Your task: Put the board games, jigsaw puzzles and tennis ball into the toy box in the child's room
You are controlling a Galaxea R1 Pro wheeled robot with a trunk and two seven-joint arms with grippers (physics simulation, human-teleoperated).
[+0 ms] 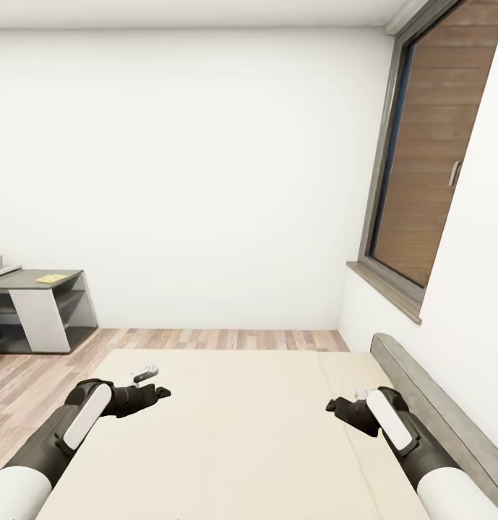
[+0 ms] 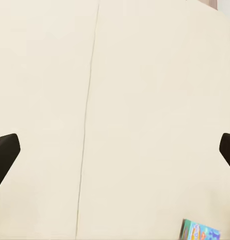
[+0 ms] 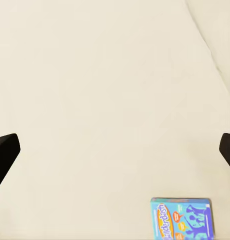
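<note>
- Nearest the head camera, both dark arms with white forearm covers reach forward over the bed [image 1: 241,433], a wide cream-beige mattress with a faint seam line.
- Left tool [image 1: 156,384]: it hangs above the mattress near the bed's left edge; in the left wrist view its two black fingertips [image 2: 4,155] stand far apart at opposite edges of the frame, so the tool is released and carries nothing.
- Right tool [image 1: 334,406]: it hangs above the mattress toward the grey headboard [image 1: 429,404]; in the right wrist view its fingertips [image 3: 4,152] are likewise spread wide, released, with bare mattress between them.
- Board game [image 3: 181,218]: a flat blue box with cartoon figures and an orange title patch lies flat on the mattress, apart from both fingertips; a corner of the same blue cover [image 2: 199,232] appears in the left wrist view.
- Beyond the bed, a strip of wood-plank floor [image 1: 205,339] runs to the white wall [image 1: 191,166].
- Far left, the table [image 1: 43,303] shows its lower dark grey side section with a white panel; a small yellow flat item [image 1: 52,278] lies on its top, too small to identify.
- Far right, a grey-framed window [image 1: 422,159] shows wooden boards outside.
</note>
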